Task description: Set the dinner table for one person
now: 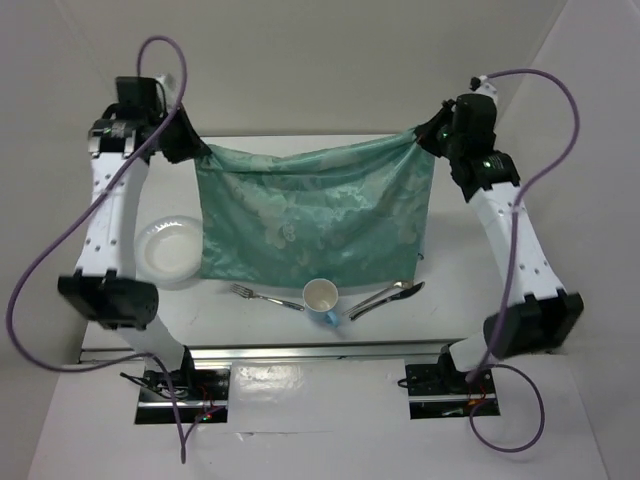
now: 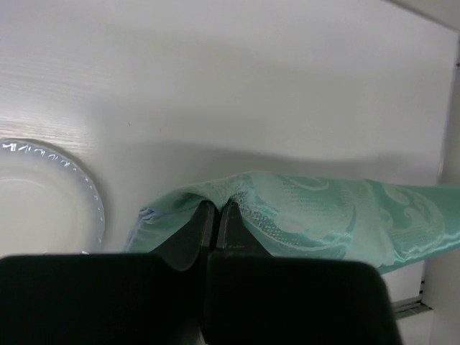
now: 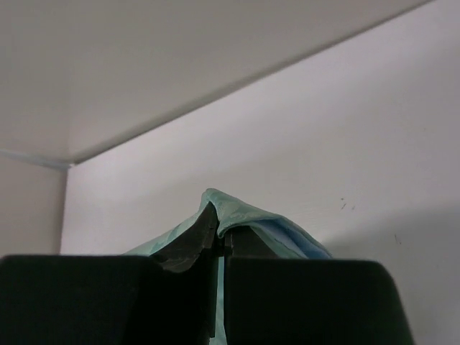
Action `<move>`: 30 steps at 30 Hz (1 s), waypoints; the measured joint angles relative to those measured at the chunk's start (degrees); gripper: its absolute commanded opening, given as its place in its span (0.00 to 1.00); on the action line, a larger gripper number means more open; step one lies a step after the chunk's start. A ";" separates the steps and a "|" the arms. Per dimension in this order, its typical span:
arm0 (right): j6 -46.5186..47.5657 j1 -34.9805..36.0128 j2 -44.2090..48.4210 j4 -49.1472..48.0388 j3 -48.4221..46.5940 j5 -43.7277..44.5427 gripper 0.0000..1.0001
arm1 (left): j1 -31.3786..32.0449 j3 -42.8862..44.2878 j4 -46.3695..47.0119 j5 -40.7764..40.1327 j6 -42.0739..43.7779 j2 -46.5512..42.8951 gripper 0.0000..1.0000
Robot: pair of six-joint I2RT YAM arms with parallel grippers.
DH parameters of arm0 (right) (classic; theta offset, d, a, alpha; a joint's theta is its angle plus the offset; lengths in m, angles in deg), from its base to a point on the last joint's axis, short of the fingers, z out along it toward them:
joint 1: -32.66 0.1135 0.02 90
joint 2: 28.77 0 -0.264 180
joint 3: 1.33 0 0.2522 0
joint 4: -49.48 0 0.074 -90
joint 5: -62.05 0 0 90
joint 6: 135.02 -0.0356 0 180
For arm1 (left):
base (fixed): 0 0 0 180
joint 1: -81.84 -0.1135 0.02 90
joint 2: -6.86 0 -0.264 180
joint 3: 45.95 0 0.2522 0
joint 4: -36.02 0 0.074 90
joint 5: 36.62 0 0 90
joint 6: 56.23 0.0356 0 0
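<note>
Dinner table (image 1: 455, 275) beneath left gripper (image 2: 218, 213), right gripper (image 3: 220, 224); placemat (image 1: 315, 215) pinched.

On the white dinner table (image 1: 455, 292), left side: a plate (image 1: 168, 250). Along the near edge, left to right: fork (image 1: 262, 296), cup (image 1: 320, 296), two crossed pieces of cutlery (image 1: 387, 299).

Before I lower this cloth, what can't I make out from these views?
Top view: dinner table beneath the lifted placemat, covered by it.
Top view: cutlery right of the cup, too small to identify.
Left wrist view: most of the plate, cut by the left edge and the left pincer.
Right wrist view: placemat beyond its pinched corner, behind the right pincer.
</note>
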 measured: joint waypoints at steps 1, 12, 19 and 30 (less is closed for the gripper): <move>0.00 -0.98 -4.72 -0.83 -0.35 -0.98 0.00 | -0.02 0.15 0.68 0.02 -0.09 3.82 0.00; 0.13 -5.07 -55.36 0.15 -31.04 -10.05 0.80 | -1.09 17.66 6.82 1.95 -4.48 42.53 0.98; 0.85 -5.09 -46.07 -1.75 -12.33 -9.99 0.31 | -1.66 6.60 10.03 0.59 -2.19 31.85 0.29; 1.88 -5.09 -39.89 -3.43 0.76 -9.86 0.00 | 7.10 -3.56 12.59 -1.81 0.02 32.37 0.00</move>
